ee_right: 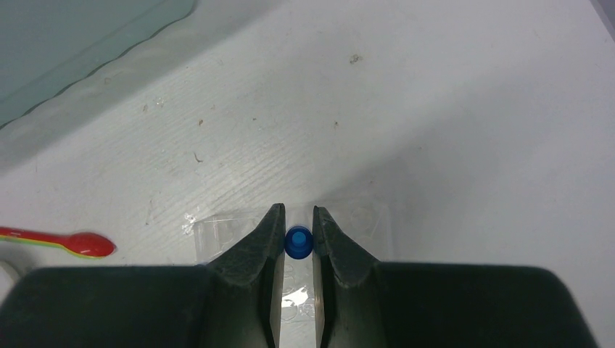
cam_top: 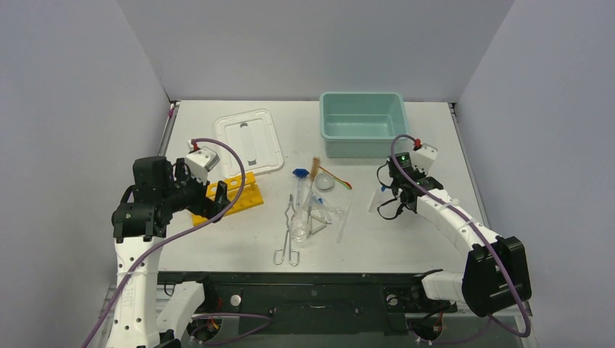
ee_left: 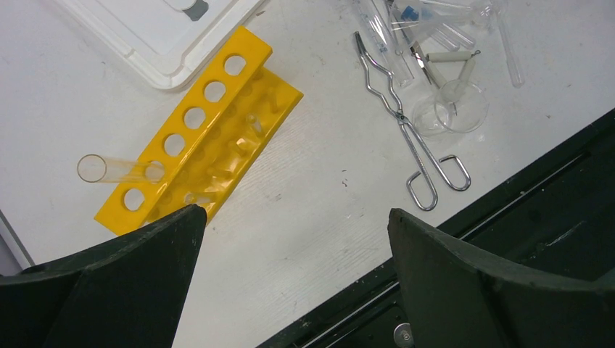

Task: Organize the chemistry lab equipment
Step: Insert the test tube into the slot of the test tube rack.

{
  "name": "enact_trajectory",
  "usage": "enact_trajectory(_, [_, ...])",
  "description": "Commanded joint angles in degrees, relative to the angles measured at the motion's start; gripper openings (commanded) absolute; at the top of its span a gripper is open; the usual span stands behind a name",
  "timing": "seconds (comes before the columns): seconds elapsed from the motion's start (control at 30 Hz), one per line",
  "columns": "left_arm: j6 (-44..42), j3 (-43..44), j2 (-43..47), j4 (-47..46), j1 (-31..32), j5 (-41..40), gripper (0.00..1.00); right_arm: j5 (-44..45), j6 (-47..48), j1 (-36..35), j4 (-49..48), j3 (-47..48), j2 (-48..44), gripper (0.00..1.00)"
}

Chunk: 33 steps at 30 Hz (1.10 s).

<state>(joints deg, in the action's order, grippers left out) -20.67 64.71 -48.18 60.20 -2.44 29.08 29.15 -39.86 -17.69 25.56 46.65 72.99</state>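
Blue-capped small vial sits clamped in my right gripper at lower centre; my left gripper gapes wide, lower right of the yellow holed plastic rack.

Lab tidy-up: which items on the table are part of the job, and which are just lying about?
Job: yellow rack, glass tube, tongs, beaker, brush, round dish, blue-capped vial.
Lying about: teal tub, white lid.
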Motion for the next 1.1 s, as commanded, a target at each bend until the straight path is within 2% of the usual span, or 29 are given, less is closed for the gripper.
enact_trajectory(0.0, [-0.9,1.7,0.3,-0.4,-0.2,-0.3,0.97,1.8,-1.0,-1.4,-1.5,1.0,0.3,0.0])
enact_trajectory(0.6, [-1.0,0.8,1.3,-0.4,-0.2,-0.8,0.97,7.3,-1.7,-4.1,0.0,-1.5,-3.2,0.0])
enact_trajectory(1.07, [-1.1,1.3,1.6,0.0,-0.2,-1.2,0.97,6.2,-2.3,-4.3,-0.6,-3.8,-2.6,0.0])
